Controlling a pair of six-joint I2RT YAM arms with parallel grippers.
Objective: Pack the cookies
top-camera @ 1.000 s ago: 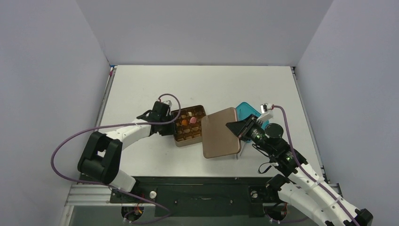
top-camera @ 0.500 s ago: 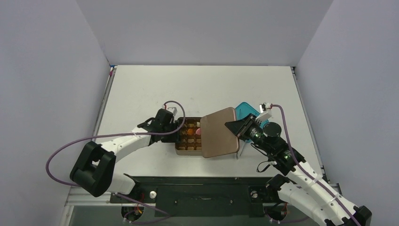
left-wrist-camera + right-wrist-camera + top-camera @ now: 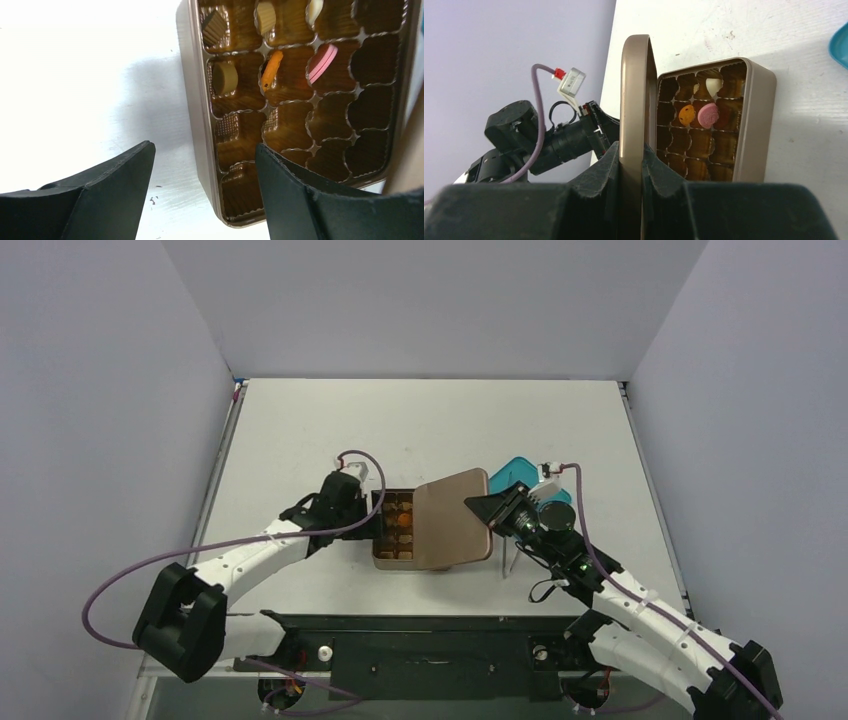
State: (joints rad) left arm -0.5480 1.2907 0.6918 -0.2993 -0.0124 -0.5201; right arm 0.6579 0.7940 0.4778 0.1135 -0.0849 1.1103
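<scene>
Seen from above, the lid (image 3: pixel 452 520) covers the right part of the tin (image 3: pixel 395 565), and the cookies (image 3: pixel 403 521) left showing are too small to tell apart. The right wrist view's edge cuts off the teal plate (image 3: pixel 840 45).

Six cookies (image 3: pixel 225 77) countable, plus three larger items
One orange cookie (image 3: pixel 272 70), one pink cookie (image 3: pixel 321 62), one cream-white cookie (image 3: pixel 315 9) and three tan-to-brown cookies (image 3: pixel 216 27) sit in one gridded tin (image 3: pixel 199 100); there is also one lid (image 3: pixel 450 520) and one teal plate (image 3: pixel 508 477). Darker bits in shadowed cells cannot be counted.
</scene>
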